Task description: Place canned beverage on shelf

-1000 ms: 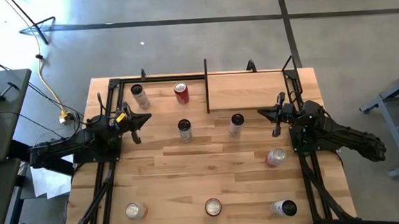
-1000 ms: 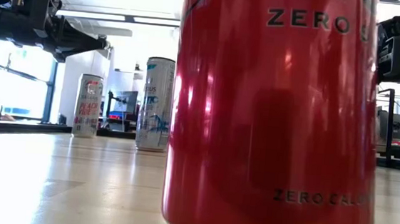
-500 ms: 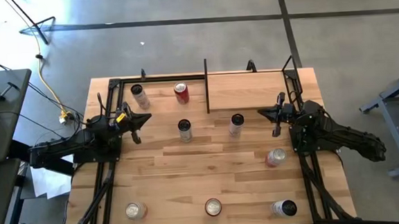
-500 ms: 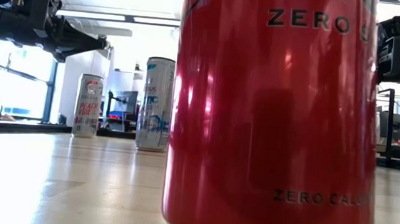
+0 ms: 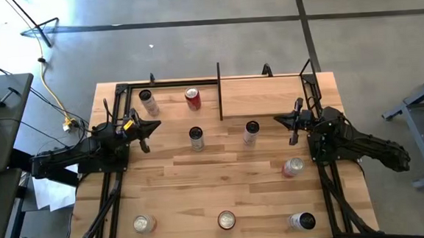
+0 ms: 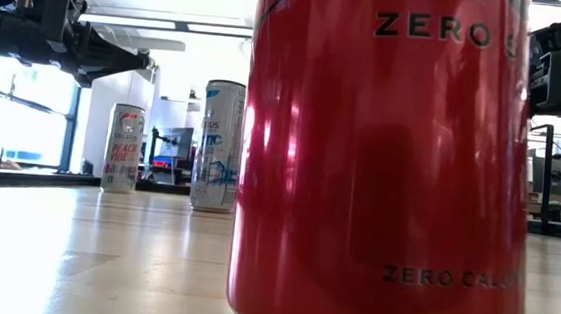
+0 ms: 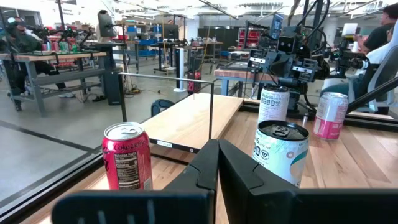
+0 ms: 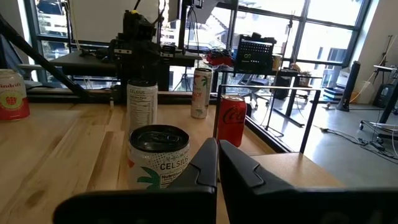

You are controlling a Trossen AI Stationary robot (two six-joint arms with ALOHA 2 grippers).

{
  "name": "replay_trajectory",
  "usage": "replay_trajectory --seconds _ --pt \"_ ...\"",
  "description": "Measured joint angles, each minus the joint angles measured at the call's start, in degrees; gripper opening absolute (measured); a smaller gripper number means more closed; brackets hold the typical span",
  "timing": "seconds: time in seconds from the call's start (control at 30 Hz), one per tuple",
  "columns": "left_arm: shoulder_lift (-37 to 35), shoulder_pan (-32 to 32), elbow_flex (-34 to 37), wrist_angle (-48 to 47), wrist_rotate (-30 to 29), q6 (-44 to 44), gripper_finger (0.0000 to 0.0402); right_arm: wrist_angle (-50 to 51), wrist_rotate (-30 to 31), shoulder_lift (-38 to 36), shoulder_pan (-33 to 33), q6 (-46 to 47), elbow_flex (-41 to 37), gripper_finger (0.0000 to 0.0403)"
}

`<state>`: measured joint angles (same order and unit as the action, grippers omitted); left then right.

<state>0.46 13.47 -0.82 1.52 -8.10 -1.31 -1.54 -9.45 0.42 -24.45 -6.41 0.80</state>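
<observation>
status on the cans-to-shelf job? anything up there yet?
Done: nothing; the shelf holds no can. In hand: nothing; left gripper and right gripper are shut, empty, apart from the cans. Left: everything. The white can stands nearest the shelf.

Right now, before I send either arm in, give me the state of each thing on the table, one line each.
Left gripper: shut, holding nothing, at the table's left side.
Right gripper: shut, holding nothing, at the table's right side.
Shelf: bare, no can on it.
Red can: upright, just left of the shelf.
Two middle cans: upright.
Pink can: upright.
</observation>
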Motion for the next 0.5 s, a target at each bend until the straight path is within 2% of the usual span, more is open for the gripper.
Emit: replay_trajectory --seconds 0.3,0.5 --pt "-0.02 0.0 0.0 0.0 0.0 0.0 0.0003 -2.62 -1.14 -0.01 0.07 -0.22 0.0 0.0" --pt "-0.01 0.0 0.0 0.0 0.0 0.0 0.0003 -7.74 -0.74 -0.01 0.1 0.39 0.0 0.0"
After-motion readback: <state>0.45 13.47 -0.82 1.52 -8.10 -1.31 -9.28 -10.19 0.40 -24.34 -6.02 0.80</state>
